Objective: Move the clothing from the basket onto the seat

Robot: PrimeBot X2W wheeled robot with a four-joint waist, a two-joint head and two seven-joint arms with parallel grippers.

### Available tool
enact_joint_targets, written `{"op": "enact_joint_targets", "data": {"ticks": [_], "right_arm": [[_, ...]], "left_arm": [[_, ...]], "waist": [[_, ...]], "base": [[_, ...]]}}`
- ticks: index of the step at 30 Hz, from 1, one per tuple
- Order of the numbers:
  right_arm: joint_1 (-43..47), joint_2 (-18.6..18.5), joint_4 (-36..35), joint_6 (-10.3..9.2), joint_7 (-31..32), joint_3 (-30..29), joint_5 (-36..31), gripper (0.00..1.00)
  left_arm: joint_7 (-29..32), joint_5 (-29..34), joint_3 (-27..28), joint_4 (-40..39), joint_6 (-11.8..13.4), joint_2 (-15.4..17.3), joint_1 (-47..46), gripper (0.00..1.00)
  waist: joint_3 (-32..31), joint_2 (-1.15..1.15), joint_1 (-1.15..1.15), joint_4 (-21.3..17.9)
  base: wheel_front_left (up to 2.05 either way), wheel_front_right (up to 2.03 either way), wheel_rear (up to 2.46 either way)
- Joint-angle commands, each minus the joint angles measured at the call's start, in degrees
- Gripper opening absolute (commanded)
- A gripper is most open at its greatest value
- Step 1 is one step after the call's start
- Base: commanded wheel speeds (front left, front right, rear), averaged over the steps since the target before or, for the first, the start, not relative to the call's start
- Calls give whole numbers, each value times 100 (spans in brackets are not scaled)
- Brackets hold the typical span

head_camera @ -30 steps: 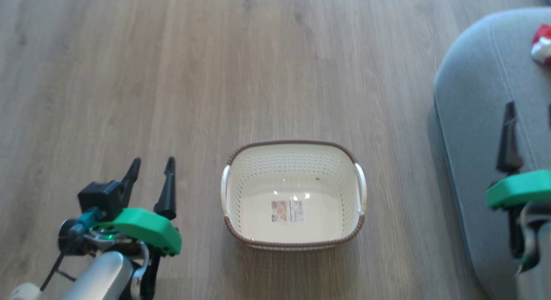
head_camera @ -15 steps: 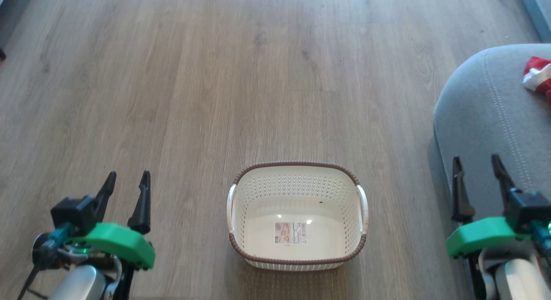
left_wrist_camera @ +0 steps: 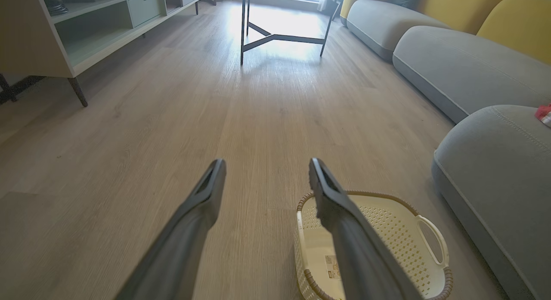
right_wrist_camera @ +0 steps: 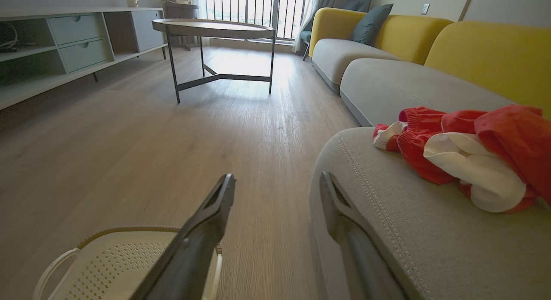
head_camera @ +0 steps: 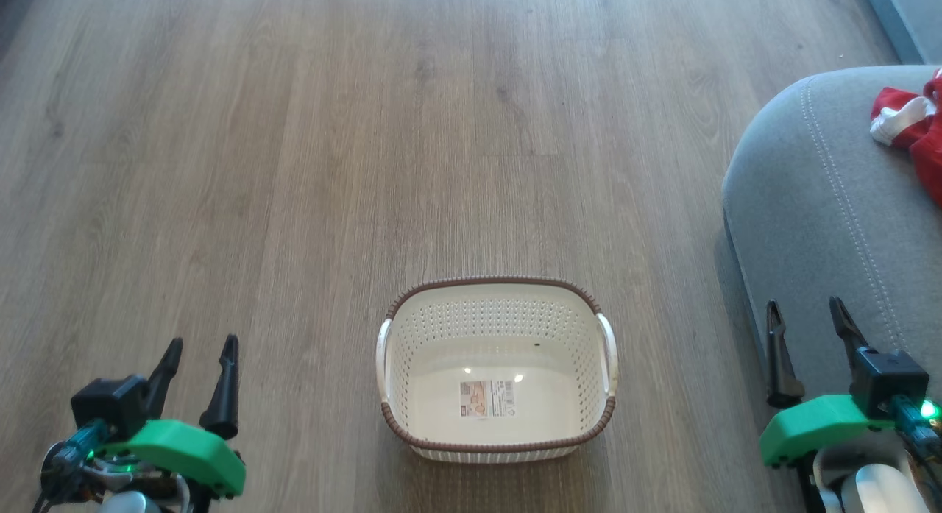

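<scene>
Head view: a pale wood-plank floor (head_camera: 294, 167) runs across the room, and the basket (head_camera: 493, 282) stands on it, the label (head_camera: 486, 399) on its bottom plainly showing. To the right of the basket, a little apart from it, is the rounded end of the grey seat (head_camera: 809, 226). The clothing (head_camera: 912, 130), red with white, lies on top of the seat, well away from the basket. The left gripper (head_camera: 203, 342) hangs over the floor to the basket's left, fingers spread, with nothing between them. The right gripper (head_camera: 803, 304) hangs to the basket's right over the seat's edge, spread likewise and touching nothing.

Left wrist view: beyond the basket the floor reaches a low cabinet (left_wrist_camera: 64, 33) on the left, a dark metal table frame (left_wrist_camera: 280, 37) straight ahead, and more grey cushions (left_wrist_camera: 465, 67) with yellow backs (left_wrist_camera: 516, 29) on the right. The two fingers stand wide apart over the floor and the basket's near rim.

Right wrist view: past the basket stand a round table (right_wrist_camera: 213, 26), a barred window (right_wrist_camera: 249, 7) and a blue-grey pillow (right_wrist_camera: 370, 18). The garments are heaped on the seat, right of the parted, unloaded fingers.
</scene>
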Motion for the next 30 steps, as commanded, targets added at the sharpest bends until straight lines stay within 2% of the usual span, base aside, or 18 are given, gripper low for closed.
{"op": "enact_joint_targets", "data": {"ticks": [1, 12, 30], "right_arm": [[-96, -138, -183, 40, -74, 137, -25, 100], [-105, -282, -26, 40, -75, 253, 36, 100], [-150, -493, -13, 40, -75, 346, 306, 100]], "left_arm": [[-54, 76, 331, -116, -58, 60, -183, 100], [-54, 427, 729, 77, -388, -241, -204, 100], [-54, 813, 1127, 196, -624, -546, -189, 100]], "waist": [[15, 0, 1, -9], [146, 0, 1, -19], [198, 0, 1, -64]], "base": [[0, 0, 0], [0, 0, 0], [0, 0, 0]]}}
